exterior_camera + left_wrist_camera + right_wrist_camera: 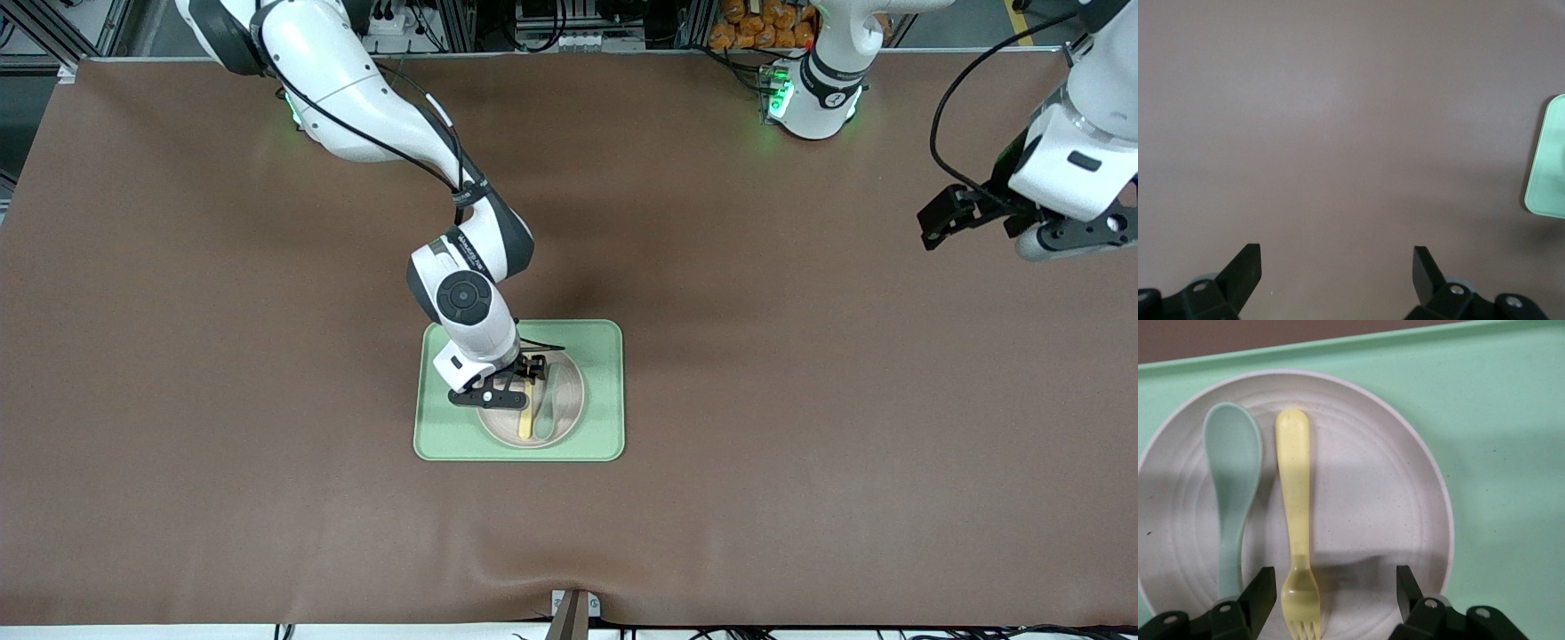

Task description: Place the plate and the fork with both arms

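Progress stood at an early stage, judging by the layout: nothing had been lifted. Table (178, 356) carried a light-green tray (605, 427) near its middle, and the plate (573, 411) sat on that tray. On the plate lay the fork (1297, 513) and a teal spoon (1233, 493), side by side and apparently not touching.

Right gripper (1331, 600) was low over the plate, fingers spread, with the tine end of the fork between them — no contact was visible. Grasping the fork, moving the plate and setting both down all appeared to remain.

Left gripper (1337, 270) hovered over bare table toward the left arm's end, fingers spread and holding nothing; that arm was moving.

Obscured items: in the front view the right arm's wrist covered part of the plate and the fork's tine end — the spoon's handle end was cut off in the right wrist view.
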`<state>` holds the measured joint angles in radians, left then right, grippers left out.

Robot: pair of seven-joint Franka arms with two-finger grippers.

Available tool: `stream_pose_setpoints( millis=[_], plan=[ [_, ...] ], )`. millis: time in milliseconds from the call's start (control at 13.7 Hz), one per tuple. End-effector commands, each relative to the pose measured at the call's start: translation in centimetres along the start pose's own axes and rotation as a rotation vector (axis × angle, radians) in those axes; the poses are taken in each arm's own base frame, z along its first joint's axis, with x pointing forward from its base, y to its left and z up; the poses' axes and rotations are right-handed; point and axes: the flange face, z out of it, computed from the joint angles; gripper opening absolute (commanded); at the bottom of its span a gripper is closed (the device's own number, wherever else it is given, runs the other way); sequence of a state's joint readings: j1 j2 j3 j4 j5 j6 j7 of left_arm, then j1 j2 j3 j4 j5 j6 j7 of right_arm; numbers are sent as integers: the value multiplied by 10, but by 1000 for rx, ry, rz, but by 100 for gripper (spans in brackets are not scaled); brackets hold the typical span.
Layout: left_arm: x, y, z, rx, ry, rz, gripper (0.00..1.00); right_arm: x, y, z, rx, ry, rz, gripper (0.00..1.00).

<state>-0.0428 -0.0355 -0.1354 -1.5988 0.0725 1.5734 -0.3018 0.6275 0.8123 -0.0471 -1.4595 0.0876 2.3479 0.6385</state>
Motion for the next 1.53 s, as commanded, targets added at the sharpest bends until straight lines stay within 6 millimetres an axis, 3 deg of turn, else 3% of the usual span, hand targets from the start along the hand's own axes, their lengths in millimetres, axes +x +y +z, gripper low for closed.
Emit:
stream_pose_setpoints(
  millis=[0, 365, 585, 1096, 1243, 1462],
  plan=[
    [0, -26, 1, -23, 16, 15, 100, 4, -6, 5, 27, 2, 31, 79],
    [8, -34, -4, -71, 51, 122, 100, -5, -14, 12, 22, -5, 15, 75],
    [10, -44, -7, -68, 59, 112, 100, -11, -20, 13, 21, -5, 19, 70],
    [11, -47, -1, -66, 39, 117, 100, -13, -21, 18, 13, -8, 7, 63],
    [11, -47, 0, -68, 38, 117, 100, -13, -21, 18, 13, -8, 7, 56],
    [12, -47, 1, -69, 36, 117, 100, -13, -21, 20, 15, -4, 8, 35]
  ],
)
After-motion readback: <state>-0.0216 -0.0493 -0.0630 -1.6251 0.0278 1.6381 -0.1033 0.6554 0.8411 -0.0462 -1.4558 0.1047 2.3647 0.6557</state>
